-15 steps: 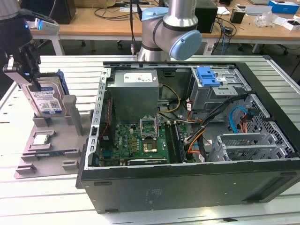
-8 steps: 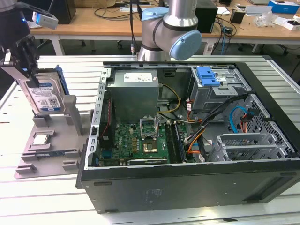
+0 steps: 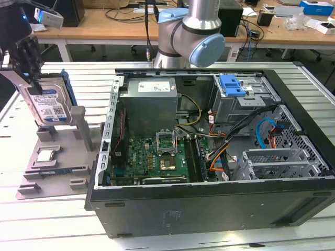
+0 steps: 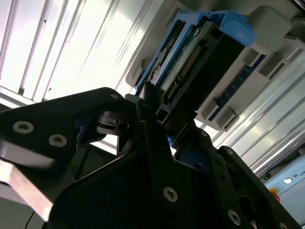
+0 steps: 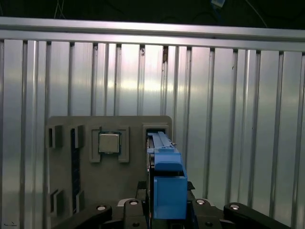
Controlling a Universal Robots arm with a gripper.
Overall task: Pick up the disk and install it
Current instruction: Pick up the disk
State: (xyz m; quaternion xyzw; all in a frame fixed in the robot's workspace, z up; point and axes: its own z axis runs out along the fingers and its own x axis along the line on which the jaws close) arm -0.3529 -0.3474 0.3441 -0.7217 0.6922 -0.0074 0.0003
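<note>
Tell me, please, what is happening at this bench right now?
A single robot arm's gripper is shut on the disk, holding it tilted over the grey holder tray at the exterior view's left. Whether the disk has cleared its slot is unclear. A processor chip sits in the same tray. The open computer case lies beside it, and the disk is not yet installed there.

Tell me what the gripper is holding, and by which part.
The gripper holds the disk by its upper end.

Silver disk (image 3: 46, 102) bears white-and-blue label (image 3: 53, 111), blue rails (image 3: 69, 92); claw (image 3: 32, 78) black, stand (image 3: 50, 157) grey.
</note>
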